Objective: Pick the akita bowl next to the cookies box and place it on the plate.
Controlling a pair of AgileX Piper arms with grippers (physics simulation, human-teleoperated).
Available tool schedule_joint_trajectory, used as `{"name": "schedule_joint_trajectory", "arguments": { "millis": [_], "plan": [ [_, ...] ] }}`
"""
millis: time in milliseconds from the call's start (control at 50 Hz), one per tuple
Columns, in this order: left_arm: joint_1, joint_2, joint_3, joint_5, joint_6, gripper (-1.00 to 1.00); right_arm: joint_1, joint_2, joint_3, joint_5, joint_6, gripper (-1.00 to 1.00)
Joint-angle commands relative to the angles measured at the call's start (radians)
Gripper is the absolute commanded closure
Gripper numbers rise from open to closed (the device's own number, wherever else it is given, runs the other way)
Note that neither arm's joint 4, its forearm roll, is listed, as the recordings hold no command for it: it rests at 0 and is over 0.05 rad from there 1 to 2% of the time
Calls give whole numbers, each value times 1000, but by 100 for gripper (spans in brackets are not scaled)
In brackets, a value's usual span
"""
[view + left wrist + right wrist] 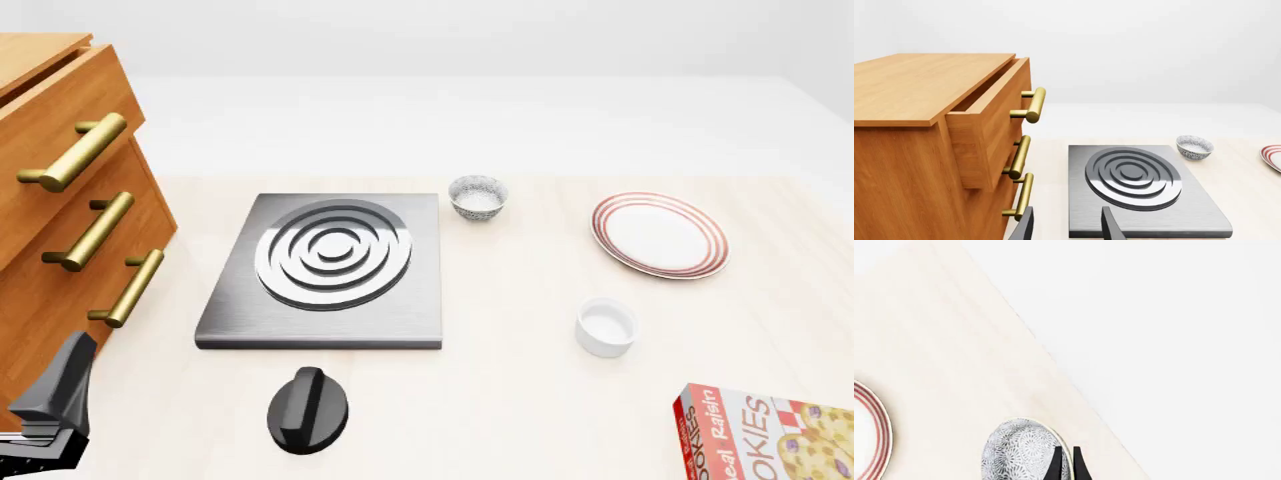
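In the right wrist view, one akita bowl point(1019, 450) shows its speckled outside, over the table near its edge. My right gripper point(1067, 466) is shut on the bowl's rim, its two dark fingers close together. The plate point(874, 437) with red rings lies a short way off; in the front view the plate point(659, 234) sits at the right. The cookies box point(774, 435) lies at the front right corner. The right gripper and its bowl are outside the front view. My left gripper point(1067, 230) is open and empty, before the stove.
A second speckled bowl point(478, 197) stands to the right of the black stove plate point(334, 262), by its back corner. A plain white cup point(606, 327) is between plate and box. A black knob point(308, 408) lies in front of the stove. A wooden drawer cabinet point(67, 200) with a partly open top drawer fills the left.
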Motion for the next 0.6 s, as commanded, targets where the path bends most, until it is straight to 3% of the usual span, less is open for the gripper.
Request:
{"name": "schedule_joint_trajectory", "arguments": {
  "millis": [20, 280, 600],
  "plan": [
    [0, 0, 0, 0, 0, -100, 32, -82, -63, 108, 22, 100],
    [0, 0, 0, 0, 0, -100, 94, -110, -127, 190, 44, 100],
    [0, 0, 0, 0, 0, -100, 203, -120, -187, 239, 25, 100]
  ]
}}
